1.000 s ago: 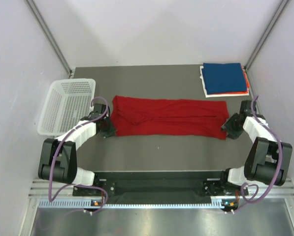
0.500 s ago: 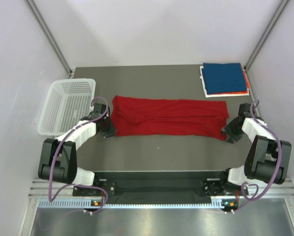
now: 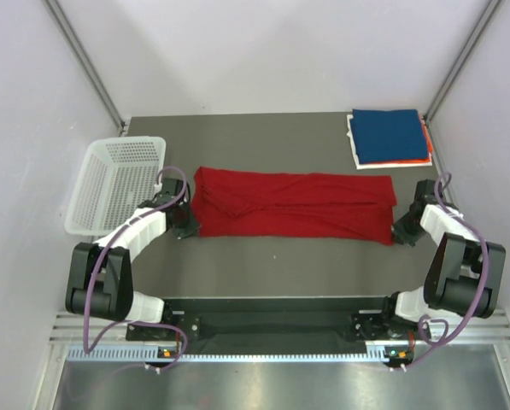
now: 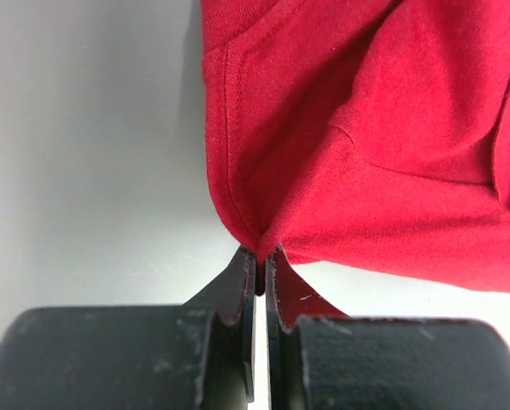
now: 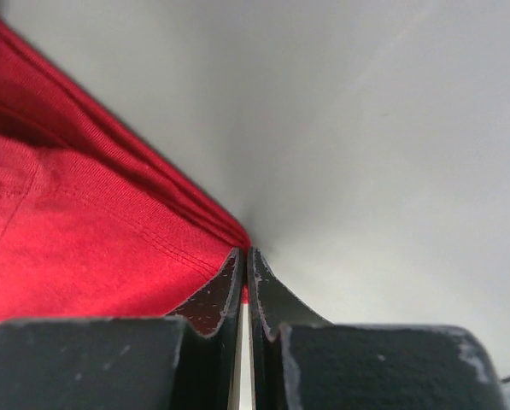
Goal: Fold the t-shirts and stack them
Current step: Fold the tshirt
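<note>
The red t-shirt (image 3: 293,205) looks soft and light. The left gripper (image 4: 260,259) and right gripper (image 5: 243,260) are each clamped on a hemmed corner at their tips — probably firm holds.

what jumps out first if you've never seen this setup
A long red t-shirt lies stretched across the middle of the table, with the left gripper and right gripper each pinched shut on a near corner. Next, the dark blue folded shirt topping a stack in the far right corner, and the white mesh basket at the left edge.
</note>
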Controlling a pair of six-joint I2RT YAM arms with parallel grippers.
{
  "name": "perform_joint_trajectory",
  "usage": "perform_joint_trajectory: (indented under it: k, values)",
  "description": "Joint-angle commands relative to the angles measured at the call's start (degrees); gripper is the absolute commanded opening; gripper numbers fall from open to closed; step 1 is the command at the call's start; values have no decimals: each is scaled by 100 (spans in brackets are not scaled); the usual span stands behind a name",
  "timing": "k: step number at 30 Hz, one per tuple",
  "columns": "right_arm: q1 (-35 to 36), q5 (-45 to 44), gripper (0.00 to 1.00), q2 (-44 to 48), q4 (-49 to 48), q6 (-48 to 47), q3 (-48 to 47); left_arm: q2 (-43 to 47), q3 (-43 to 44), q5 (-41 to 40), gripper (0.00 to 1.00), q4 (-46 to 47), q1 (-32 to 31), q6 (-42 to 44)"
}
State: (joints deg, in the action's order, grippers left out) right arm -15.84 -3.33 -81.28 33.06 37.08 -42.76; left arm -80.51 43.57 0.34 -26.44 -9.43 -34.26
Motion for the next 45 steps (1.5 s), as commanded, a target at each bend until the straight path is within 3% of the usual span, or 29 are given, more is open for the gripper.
perform_joint_trajectory:
  k: [1, 12, 14, 16, 17, 21, 25, 31, 39, 45]
  values:
    - [-218, -466, 0, 313, 122, -271, -162, 194, 274, -473, 0, -371, 29, 209]
    - [-271, -282, 0, 587, 122, -535, -22, 194, 38, -465, 0, -468, 29, 174]
    - [-280, -124, 0, 543, 104, -579, 5, 220, 20, -377, 13, -476, 29, 148]
    - [-271, -10, 12, 473, 200, -658, -100, 255, 63, -333, 25, -546, 29, 130]
    - [-280, -1, 25, 446, 253, -684, -257, 273, 159, -341, 33, -582, 29, 130]
    - [-271, -141, 40, 446, 508, -589, -662, 325, 494, -403, 43, -793, 29, 183]
    - [-245, 61, 44, 227, 640, -316, -1084, 255, 1020, -105, 44, -610, 29, 332]
    - [-17, 70, 45, -564, 860, 220, -1858, -236, 1452, 1082, 44, -275, 29, 236]
    - [414, 43, 45, -1522, 966, 774, -2570, -588, 1092, 1179, 44, 156, 29, 174]
    - [599, -27, 45, -1690, 957, 1091, -2728, -677, 873, 1117, 44, 323, 29, 130]
